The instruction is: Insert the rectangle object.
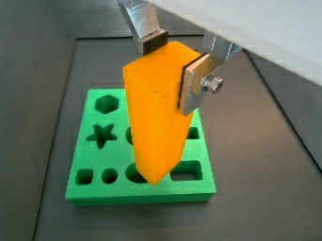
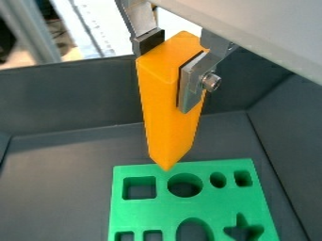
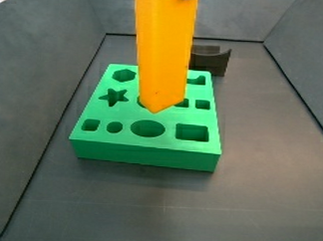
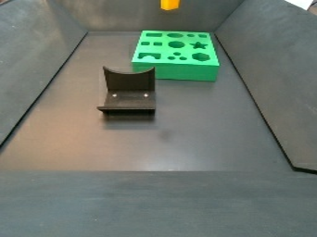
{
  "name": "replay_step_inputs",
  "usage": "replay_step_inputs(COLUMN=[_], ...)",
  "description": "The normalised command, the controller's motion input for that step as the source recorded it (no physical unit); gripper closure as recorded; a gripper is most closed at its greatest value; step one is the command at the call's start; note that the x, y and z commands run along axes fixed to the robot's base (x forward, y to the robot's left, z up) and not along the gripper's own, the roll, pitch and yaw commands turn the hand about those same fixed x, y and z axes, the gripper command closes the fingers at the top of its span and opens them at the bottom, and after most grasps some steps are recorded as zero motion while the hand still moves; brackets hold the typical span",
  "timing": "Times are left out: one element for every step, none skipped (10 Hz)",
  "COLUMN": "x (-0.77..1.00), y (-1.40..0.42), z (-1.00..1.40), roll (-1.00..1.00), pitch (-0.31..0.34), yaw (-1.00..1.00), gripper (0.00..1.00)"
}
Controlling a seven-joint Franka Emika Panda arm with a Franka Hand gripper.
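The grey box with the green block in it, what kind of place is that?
Probably a robot test bench. A dark walled tray holds a green block with shaped holes and a dark holder. Above the block, the pincer grips an orange bar.

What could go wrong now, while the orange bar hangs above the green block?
1. The end effector grips the rectangle object only near its top, so the long bar may tilt on contact.
2. The green block has many holes; the bar may descend onto a wrong one or a rim and jam.
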Motion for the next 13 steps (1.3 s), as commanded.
replay_step_inputs(x=[0.21, 0.22, 0.20, 0.13, 0.07, 0.05, 0.05, 0.21, 0.60, 0.61, 0.49, 0.47, 0.31], y=[-0.10, -0.16, -0.17, -0.16, -0.15, -0.13, -0.11, -0.16, -0.32, -0.35, -0.20, 0.01, 0.28], z=[0.00, 0.00, -0.02, -0.06, -0.17, -0.22, -0.25, -0.22, -0.03, -0.06, -0.20, -0.22, -0.22], roll=[0.01, 0.04, 0.06, 0.08, 0.11, 0.13, 0.15, 0.15, 0.05, 0.05, 0.11, 0.14, 0.14], pitch=[0.000, 0.000, -0.007, -0.020, -0.034, -0.043, -0.047, -0.033, 0.000, 0.000, -0.004, 0.000, 0.006], yaw=[-0.80, -0.77, -0.79, -0.84, -0.90, -0.91, -0.91, -0.77, -0.39, -0.36, -0.53, -0.57, -0.57], gripper=[1.00, 1.00, 1.00, 1.00, 1.00, 1.00, 1.00, 1.00, 1.00, 1.00, 1.00, 1.00, 1.00])
